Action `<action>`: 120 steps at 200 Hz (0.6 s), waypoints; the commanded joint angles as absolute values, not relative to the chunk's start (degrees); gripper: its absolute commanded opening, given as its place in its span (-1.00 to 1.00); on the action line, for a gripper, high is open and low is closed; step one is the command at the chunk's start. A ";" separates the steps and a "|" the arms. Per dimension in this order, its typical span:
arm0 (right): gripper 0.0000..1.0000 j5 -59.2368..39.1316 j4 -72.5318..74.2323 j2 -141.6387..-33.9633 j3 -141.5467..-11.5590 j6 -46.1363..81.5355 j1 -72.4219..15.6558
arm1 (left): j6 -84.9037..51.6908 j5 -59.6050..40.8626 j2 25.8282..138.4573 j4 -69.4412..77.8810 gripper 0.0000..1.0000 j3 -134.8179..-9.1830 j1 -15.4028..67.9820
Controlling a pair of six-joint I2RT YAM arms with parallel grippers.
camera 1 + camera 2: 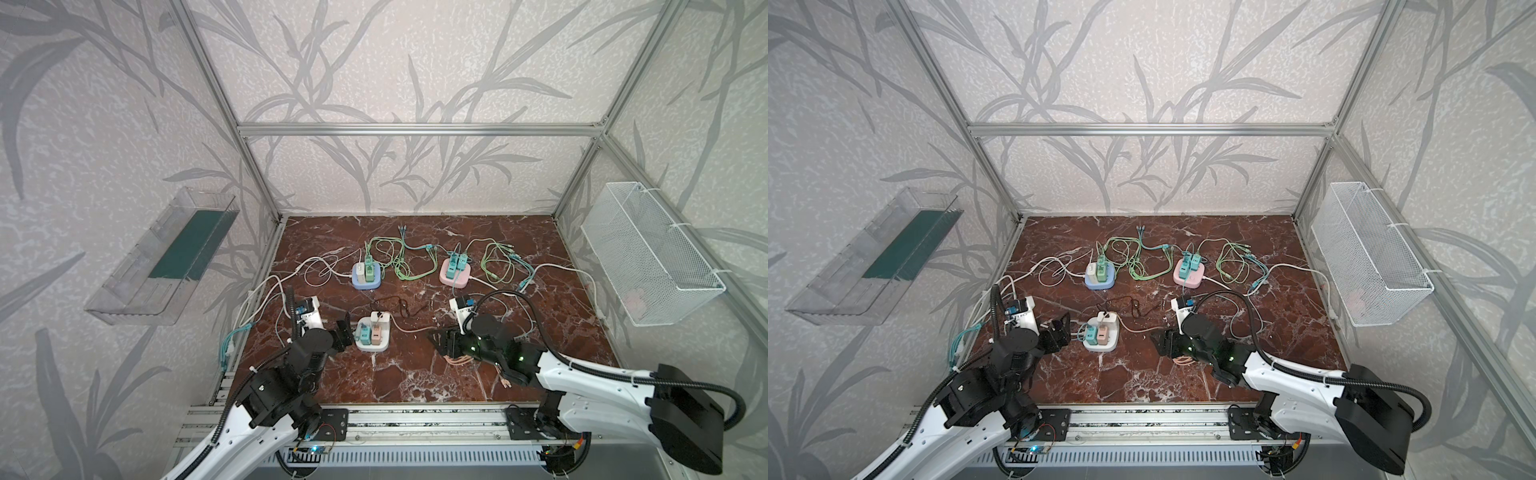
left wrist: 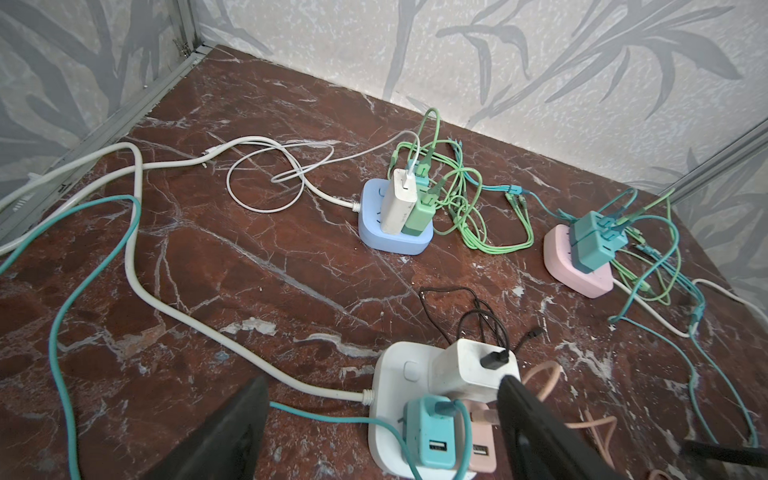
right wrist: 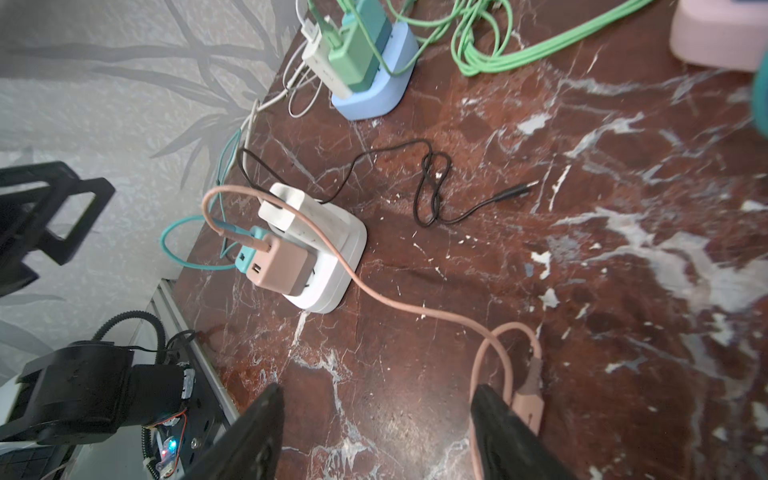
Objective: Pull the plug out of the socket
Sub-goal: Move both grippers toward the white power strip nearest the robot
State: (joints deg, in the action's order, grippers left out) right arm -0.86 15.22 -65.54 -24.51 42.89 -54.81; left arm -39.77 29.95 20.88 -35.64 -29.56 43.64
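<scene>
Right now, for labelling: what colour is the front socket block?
White socket block, clearest from the left wrist view.

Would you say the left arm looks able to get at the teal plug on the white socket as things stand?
Probably yes: the left end effector is open right beside the teal plug, with nothing between them.

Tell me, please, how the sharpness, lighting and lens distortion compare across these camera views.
Both top views: soft, even light, faint shadows, wide-lens splay in the frame posts. Left wrist view: blue strip sharp, left end effector fingers dark and soft. Right wrist view: white strip crisp, a teal blob at the edge blurred.
</scene>
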 commanded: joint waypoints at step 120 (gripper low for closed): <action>0.17 -0.57 28.21 -86.57 -33.04 52.89 -62.27 | -60.16 34.85 30.40 -40.61 0.23 -29.49 68.00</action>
State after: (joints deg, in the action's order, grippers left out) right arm 0.47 24.47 -84.25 -31.46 50.72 -61.87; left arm -54.63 31.97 28.21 -41.56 -30.61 65.36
